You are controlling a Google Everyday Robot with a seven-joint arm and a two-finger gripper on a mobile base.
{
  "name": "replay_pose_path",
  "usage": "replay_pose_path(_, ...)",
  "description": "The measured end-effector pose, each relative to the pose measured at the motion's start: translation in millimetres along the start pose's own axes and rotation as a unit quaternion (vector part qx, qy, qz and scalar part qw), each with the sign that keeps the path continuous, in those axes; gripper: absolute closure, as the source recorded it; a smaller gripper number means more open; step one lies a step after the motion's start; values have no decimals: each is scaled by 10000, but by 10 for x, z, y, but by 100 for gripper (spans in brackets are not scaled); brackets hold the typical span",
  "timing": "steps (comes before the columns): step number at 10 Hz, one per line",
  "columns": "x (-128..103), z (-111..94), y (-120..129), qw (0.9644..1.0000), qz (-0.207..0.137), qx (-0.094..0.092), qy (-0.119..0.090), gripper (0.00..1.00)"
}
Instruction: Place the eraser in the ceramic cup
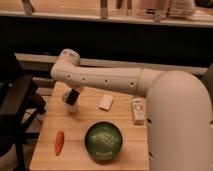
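Note:
The ceramic cup (68, 105) is small and white and stands at the back left of the wooden table (75, 131). The black piece in front of the cup is part of my gripper; I cannot tell where the eraser is. My gripper (74, 91) is at the end of the white arm, directly above the cup, mostly hidden under the arm's forearm.
A green patterned bowl (103, 141) sits at the front middle. A small pale block (106, 102) lies behind it, a white packet (138, 111) is at the right edge, and an orange-red carrot-like piece (59, 142) at the front left. A dark chair (15, 107) stands left of the table.

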Motion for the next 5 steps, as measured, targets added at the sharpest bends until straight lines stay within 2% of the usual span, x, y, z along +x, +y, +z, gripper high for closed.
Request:
replay_pose_path(1, 0, 4, 0, 10000, -9, 0, 9, 42)
replay_pose_path(3, 15, 12, 6, 10000, -17, 1, 45, 22)
replay_pose_path(5, 11, 9, 0, 10000, -11, -4, 42, 20)
